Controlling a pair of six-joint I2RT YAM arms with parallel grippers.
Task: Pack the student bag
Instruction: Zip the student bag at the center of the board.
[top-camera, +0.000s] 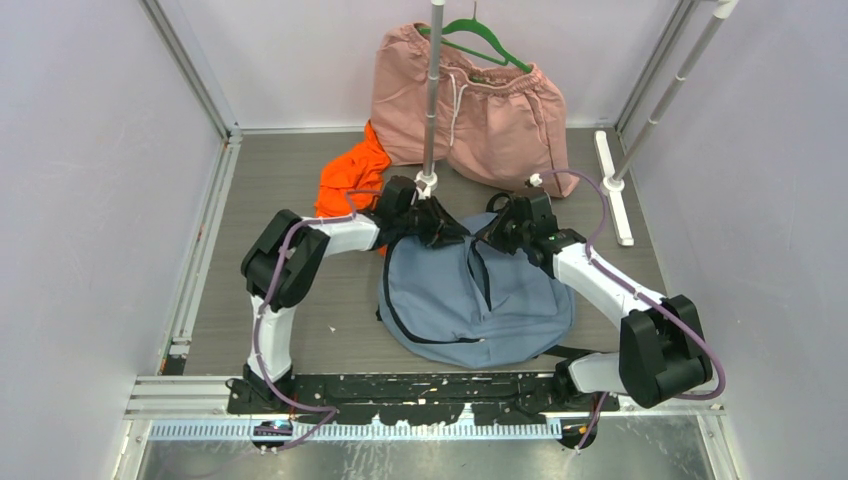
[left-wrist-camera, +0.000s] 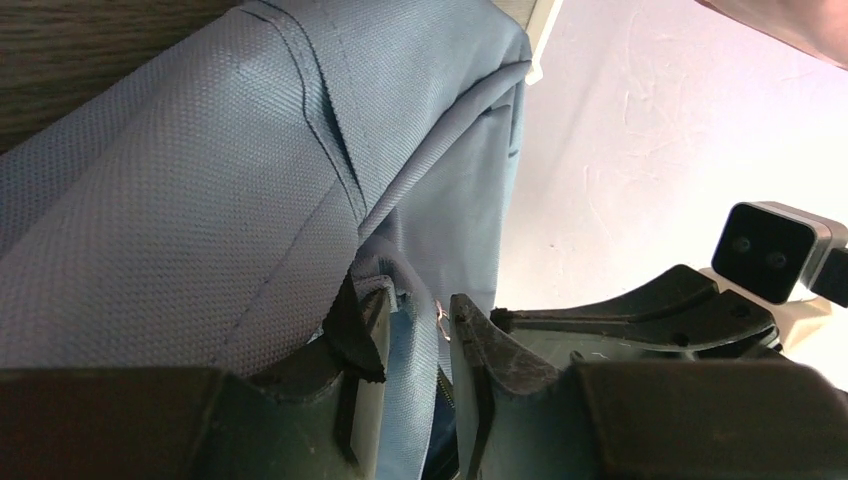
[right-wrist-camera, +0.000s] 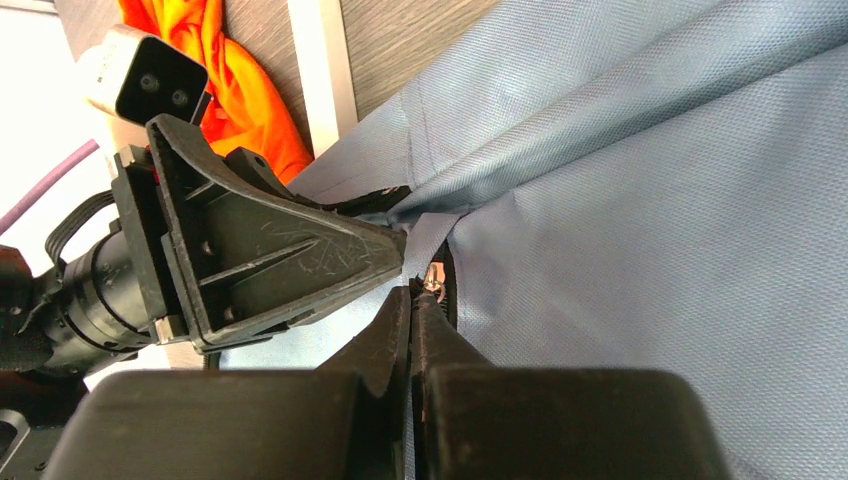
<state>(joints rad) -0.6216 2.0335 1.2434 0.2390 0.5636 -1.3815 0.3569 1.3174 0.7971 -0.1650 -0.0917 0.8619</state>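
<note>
The student bag (top-camera: 470, 300), grey-blue with black zippers, lies flat in the middle of the table. Both grippers meet at its far top edge. My left gripper (top-camera: 445, 228) is closing on a fold of the bag's fabric beside the zipper; in the left wrist view the light blue strip fills the gap between the jaws of that gripper (left-wrist-camera: 415, 325). My right gripper (top-camera: 492, 235) is shut on the small metal zipper pull (right-wrist-camera: 432, 280), with its tips (right-wrist-camera: 415, 300) pressed together. The left gripper (right-wrist-camera: 395, 255) also shows in the right wrist view, right next to the pull.
Pink drawstring shorts (top-camera: 480, 105) on a green hanger (top-camera: 480, 45) lean at the back wall. An orange garment (top-camera: 350, 180) lies at the back left, touching the bag's corner. A grey pole (top-camera: 432, 100) stands just behind the grippers. A second pole with a white base bar (top-camera: 612, 185) stands at the right.
</note>
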